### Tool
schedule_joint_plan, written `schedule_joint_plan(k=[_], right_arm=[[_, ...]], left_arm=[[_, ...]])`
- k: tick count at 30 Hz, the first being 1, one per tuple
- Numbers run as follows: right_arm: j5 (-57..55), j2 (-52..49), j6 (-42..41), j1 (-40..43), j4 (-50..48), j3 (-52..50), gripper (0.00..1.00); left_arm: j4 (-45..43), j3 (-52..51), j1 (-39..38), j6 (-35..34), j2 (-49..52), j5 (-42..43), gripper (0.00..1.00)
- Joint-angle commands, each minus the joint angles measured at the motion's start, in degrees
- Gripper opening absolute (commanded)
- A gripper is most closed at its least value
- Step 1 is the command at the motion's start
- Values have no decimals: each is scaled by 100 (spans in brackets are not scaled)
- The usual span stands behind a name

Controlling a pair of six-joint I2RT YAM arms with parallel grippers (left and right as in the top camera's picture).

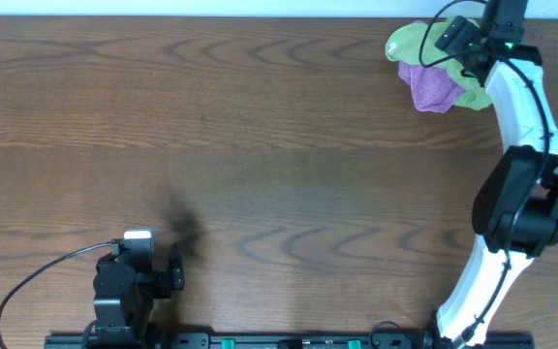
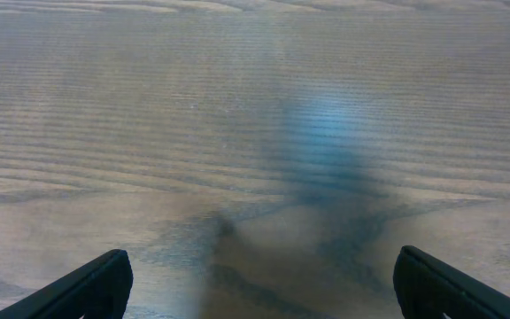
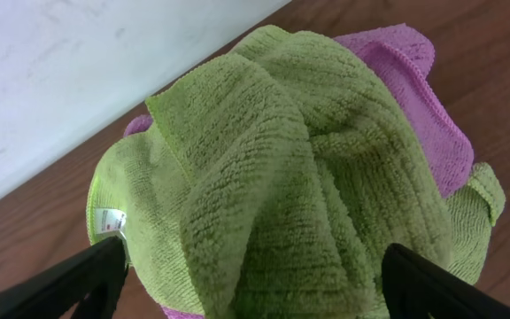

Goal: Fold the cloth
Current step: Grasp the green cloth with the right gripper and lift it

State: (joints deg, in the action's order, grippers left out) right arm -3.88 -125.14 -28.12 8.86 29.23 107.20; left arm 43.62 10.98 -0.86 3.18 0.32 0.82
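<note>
The lime-green cloth (image 1: 410, 44) lies bunched in a heap at the table's far right corner, on top of a purple cloth (image 1: 432, 89). In the right wrist view the green cloth (image 3: 308, 159) fills the frame in thick folds, with a small white tag (image 3: 109, 220) at its left edge. My right gripper (image 3: 255, 283) is right over the heap, open, one finger on each side of a raised green fold. Seen from overhead, the right gripper (image 1: 446, 47) covers part of the heap. My left gripper (image 1: 143, 254) hangs open over bare wood near the front left, its fingers (image 2: 87, 288) wide apart.
Purple cloth (image 3: 414, 97) shows from under the green one at the upper right. A white wall or board (image 3: 78, 80) runs just behind the heap, along the table's back edge. The wooden table (image 1: 260, 145) stretches between the two arms.
</note>
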Motion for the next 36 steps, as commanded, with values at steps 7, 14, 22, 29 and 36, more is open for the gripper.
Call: schedule_joint_plan(k=[7,14,22,29,36], right_arm=[[240,-199,-55,44,79,138,64],[240,-219,-52,44,214,138,52],[238,-286,-22,44,260,136,12],[439,-243,249,33,470,422,1],[457,2,603,-271,1773,1611,1]], left_arm=[[249,-66,-9,-17,-4,-105,95],[249,-66,-9,-17,-4,-105,95],[249,-66,-9,-17,-4,-105,96],[249,-68,-9,-17,-4,-105,95],[249,-66,-9,-17,-4,-105,95]])
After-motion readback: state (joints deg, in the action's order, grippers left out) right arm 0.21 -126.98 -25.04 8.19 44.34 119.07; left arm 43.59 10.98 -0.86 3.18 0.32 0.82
